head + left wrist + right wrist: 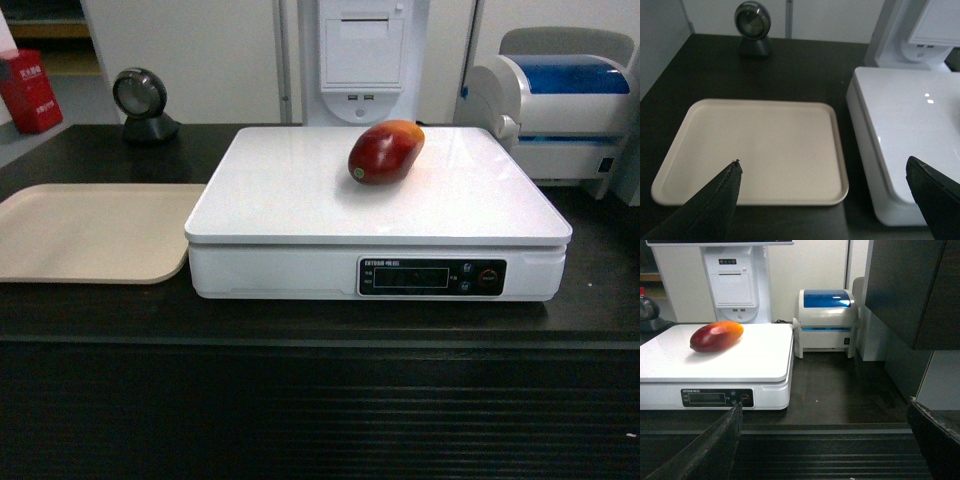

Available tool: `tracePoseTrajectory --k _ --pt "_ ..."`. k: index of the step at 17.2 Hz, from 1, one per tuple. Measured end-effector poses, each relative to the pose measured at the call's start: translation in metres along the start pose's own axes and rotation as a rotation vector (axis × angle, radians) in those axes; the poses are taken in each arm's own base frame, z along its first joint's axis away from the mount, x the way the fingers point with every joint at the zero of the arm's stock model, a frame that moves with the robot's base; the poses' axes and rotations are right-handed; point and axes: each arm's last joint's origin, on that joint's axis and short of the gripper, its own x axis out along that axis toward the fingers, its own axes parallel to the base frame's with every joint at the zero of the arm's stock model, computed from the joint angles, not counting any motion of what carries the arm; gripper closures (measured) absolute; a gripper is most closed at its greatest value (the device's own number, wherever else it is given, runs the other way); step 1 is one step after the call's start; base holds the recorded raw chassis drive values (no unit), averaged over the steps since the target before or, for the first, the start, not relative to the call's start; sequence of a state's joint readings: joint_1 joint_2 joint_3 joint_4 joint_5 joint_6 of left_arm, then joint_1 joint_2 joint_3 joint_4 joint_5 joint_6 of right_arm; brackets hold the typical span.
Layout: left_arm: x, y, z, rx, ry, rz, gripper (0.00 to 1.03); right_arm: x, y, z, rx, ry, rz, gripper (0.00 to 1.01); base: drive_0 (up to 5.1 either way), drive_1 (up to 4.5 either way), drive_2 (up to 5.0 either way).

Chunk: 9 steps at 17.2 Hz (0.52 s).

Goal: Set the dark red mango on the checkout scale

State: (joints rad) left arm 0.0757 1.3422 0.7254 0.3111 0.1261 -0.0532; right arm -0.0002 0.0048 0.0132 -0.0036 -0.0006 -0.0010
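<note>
Head view shows the dark red mango [386,151] lying on its side on the white platter of the scale [300,190], toward the platter's back edge, its glossy red skin fading to orange-yellow at the far end. Neither gripper touches it: the right gripper [825,440], jaws spread wide and empty, hangs off the front edge of the checkout [840,390], with the mango well off to its left. The left gripper [825,195], likewise agape and empty, hovers in front of the beige tray [760,145] at the counter's left end, beside the scale.
</note>
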Motion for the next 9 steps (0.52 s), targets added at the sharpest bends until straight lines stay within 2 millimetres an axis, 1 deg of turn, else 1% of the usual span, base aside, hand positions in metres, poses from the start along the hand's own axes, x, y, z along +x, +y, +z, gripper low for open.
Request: tracePoseTrajectory --k 1,2,3,4,5,6,7,9 --pt "-0.016 0.007 -0.015 -0.008 0.017 0.015 0.05 0.0 0.0 0.0 0.0 0.0 0.0 0.03 0.0 0.0 0.0" --pt "-0.029 0.011 -0.024 -0.012 0.021 0.02 0.05 0.0 0.0 0.0 0.0 0.0 0.0 0.03 0.0 0.0 0.0" --pt "-0.037 0.015 -0.029 -0.017 0.014 0.031 0.05 0.0 0.0 0.0 0.0 0.0 0.0 0.03 0.0 0.0 0.0" --pt "-0.043 0.018 -0.03 0.005 -0.07 0.043 0.08 0.0 0.0 0.0 0.0 0.0 0.0 0.03 0.0 0.0 0.0" --pt "-0.05 0.018 -0.037 0.038 -0.192 0.045 0.18 0.0 0.0 0.0 0.0 0.0 -0.001 0.03 0.0 0.0 0.0" --pt "-0.062 0.015 -0.05 0.053 -0.249 0.045 0.29 0.0 0.0 0.0 0.0 0.0 0.0 0.03 0.0 0.0 0.0" --pt "-0.072 0.01 -0.057 0.063 -0.291 0.041 0.42 0.0 0.0 0.0 0.0 0.0 0.0 0.03 0.0 0.0 0.0" --pt "-0.082 0.003 -0.065 0.068 -0.315 0.037 0.63 0.0 0.0 0.0 0.0 0.0 0.0 0.03 0.0 0.0 0.0"
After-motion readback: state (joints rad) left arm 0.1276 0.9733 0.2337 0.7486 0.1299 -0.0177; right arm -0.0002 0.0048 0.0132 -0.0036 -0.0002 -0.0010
